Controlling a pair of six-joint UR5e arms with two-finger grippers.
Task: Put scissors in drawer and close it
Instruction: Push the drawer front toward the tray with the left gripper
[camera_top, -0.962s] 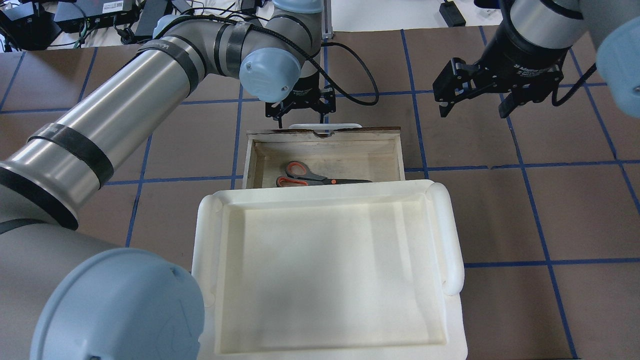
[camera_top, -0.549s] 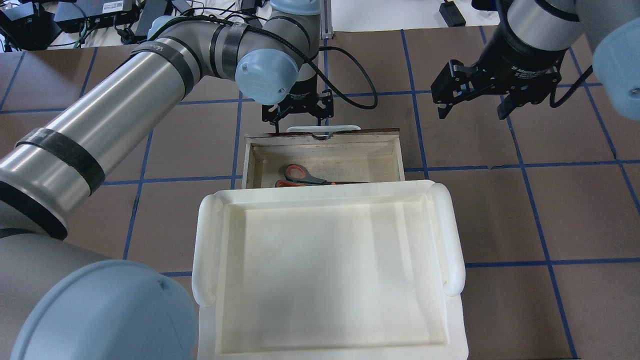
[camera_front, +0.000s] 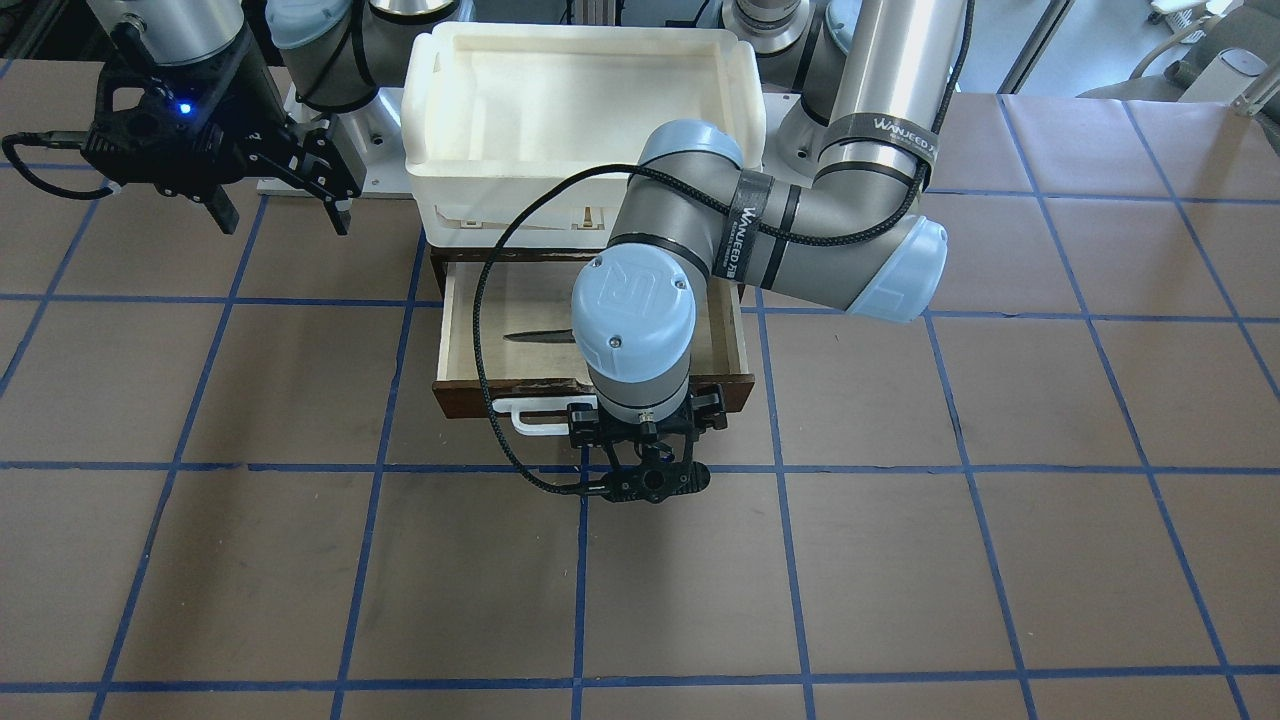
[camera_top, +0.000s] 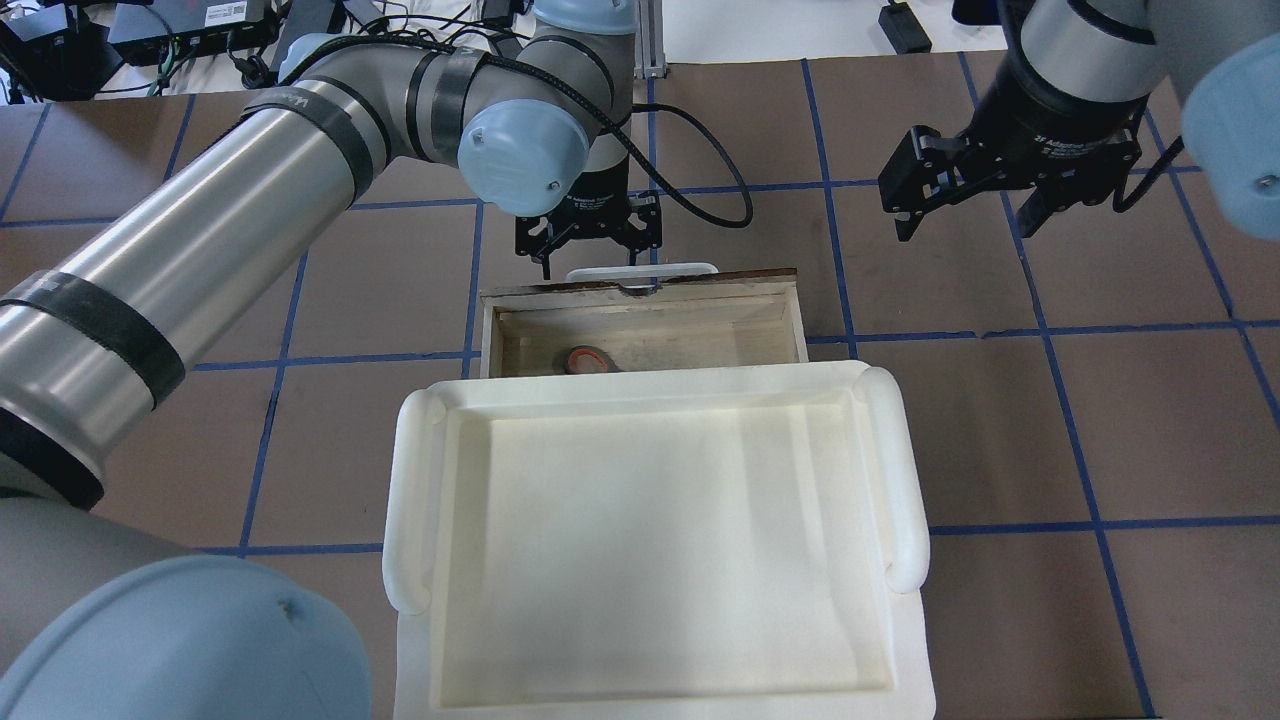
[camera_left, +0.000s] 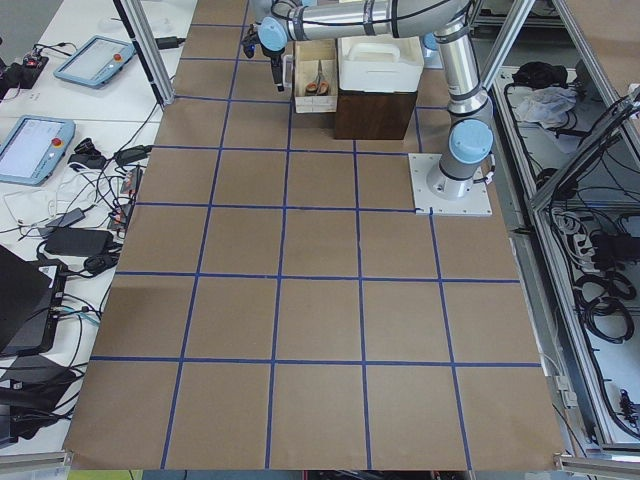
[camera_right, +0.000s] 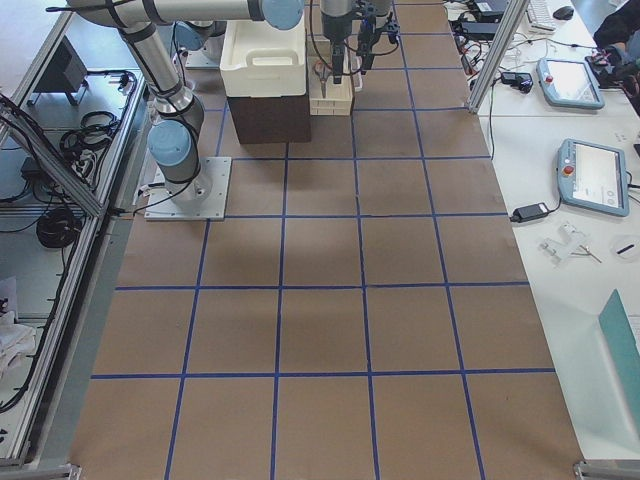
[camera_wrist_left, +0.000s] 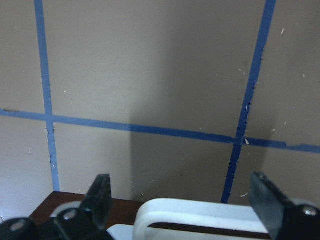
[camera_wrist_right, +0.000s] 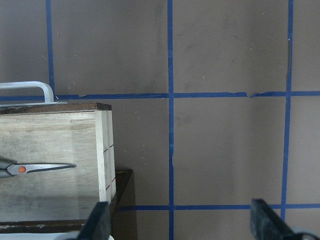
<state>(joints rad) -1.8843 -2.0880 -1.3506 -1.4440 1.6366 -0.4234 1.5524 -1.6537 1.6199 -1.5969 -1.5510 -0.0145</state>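
Observation:
The wooden drawer (camera_top: 640, 291) stands partly open, sticking out from under the white tray. The scissors lie inside it. The overhead view shows only an orange-lined handle loop (camera_top: 588, 360). The front view shows the dark blades (camera_front: 535, 337), and the right wrist view shows the scissors (camera_wrist_right: 40, 168) too. My left gripper (camera_top: 588, 256) is open and points down at the drawer's front. Its fingers (camera_wrist_left: 100, 192) are spread along the white bar handle (camera_wrist_left: 200, 214) without closing on it. My right gripper (camera_top: 966, 218) is open and empty, above the mat to the right of the drawer.
The white plastic tray (camera_top: 400, 480) sits on the dark cabinet above the drawer and covers the drawer's back part. The brown mat with blue tape lines (camera_top: 1000, 420) lies all around. Cables and boxes (camera_top: 180, 30) lie beyond the mat's far edge.
The drawer has slid in under the white tray, with my left gripper moving along against its front. Less of the scissors shows from overhead. My right gripper shifted slightly.

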